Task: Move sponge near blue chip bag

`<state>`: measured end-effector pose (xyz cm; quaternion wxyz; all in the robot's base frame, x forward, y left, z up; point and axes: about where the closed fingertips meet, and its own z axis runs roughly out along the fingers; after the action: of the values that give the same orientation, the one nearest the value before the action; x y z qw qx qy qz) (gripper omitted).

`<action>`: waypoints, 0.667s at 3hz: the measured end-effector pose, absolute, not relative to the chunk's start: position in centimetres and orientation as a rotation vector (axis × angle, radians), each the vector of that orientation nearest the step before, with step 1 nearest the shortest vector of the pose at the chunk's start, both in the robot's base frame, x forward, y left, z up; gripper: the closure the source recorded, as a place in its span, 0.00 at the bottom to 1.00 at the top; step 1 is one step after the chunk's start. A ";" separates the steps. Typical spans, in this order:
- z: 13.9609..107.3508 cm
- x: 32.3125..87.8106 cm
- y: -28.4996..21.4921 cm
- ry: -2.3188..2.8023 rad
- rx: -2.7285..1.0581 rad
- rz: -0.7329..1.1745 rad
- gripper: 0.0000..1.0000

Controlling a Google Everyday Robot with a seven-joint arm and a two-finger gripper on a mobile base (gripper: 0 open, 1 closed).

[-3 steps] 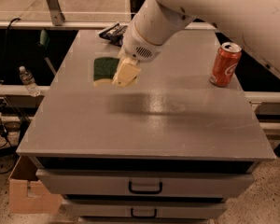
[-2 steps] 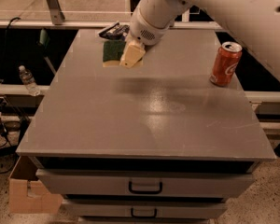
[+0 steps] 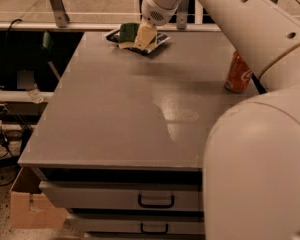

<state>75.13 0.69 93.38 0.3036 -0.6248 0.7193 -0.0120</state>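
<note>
My gripper (image 3: 138, 38) is at the far edge of the grey table (image 3: 120, 119), shut on the sponge (image 3: 127, 34), whose dark green top and pale yellow edge show just left of the fingers. The sponge hangs over the blue chip bag (image 3: 159, 40), a dark crinkled bag lying flat at the table's back edge, mostly hidden behind the gripper and sponge. I cannot tell whether the sponge touches the bag.
An orange soda can (image 3: 238, 73) stands upright at the table's right side, partly behind my arm. My white arm fills the right and lower right of the view. Drawers (image 3: 155, 200) sit under the tabletop. A cardboard box (image 3: 30, 204) is on the floor at left.
My gripper has carried the sponge from the table's left middle toward the far edge, and now holds it over the blue chip bag. The arm now blocks more of the view.
</note>
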 end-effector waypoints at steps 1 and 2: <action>92.5 78.0 -0.3 1.963 -1.593 -0.083 1.00; 90.1 79.1 -1.8 2.043 -1.561 -0.110 1.00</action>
<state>79.08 -1.84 90.14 0.2804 -0.5822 0.7621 -0.0410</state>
